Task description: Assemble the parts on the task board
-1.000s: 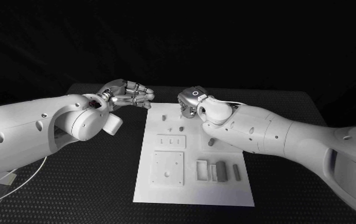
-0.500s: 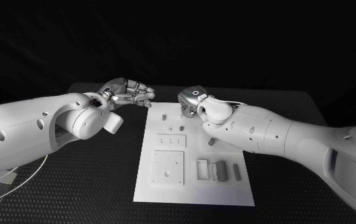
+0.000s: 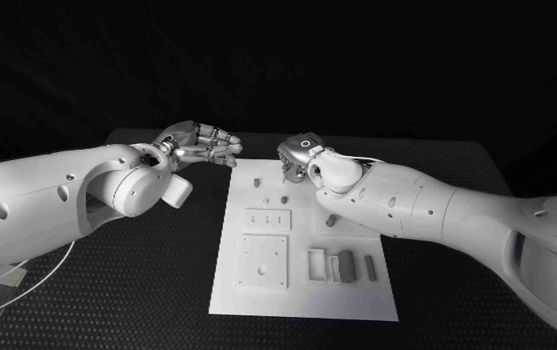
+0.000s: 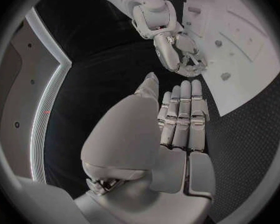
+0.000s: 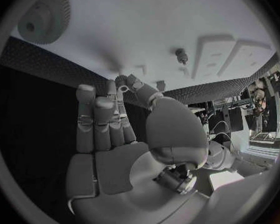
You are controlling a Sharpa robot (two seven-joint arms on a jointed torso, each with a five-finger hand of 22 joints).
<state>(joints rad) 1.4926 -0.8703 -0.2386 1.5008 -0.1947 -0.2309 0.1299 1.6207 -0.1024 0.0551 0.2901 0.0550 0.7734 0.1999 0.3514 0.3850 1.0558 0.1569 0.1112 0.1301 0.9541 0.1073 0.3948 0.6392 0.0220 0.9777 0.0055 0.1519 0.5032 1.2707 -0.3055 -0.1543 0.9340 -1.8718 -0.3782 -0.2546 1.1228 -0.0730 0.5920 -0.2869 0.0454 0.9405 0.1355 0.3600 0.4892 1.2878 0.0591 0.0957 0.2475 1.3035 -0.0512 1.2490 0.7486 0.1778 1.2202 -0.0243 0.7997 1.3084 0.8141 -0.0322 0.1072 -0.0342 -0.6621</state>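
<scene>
Silver hands — left (image 3: 207,147) curled, empty; right (image 3: 295,170) over task board (image 3: 304,302).

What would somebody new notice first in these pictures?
Probably the two silver hands meeting over the far end of the white task board: the left hand hovers beside the board's far left corner, the right hand over its far edge. Next, the small grey parts lined up near the board's near right.

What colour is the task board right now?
White; the task board shows best in the head view, lying on the black table.
</scene>
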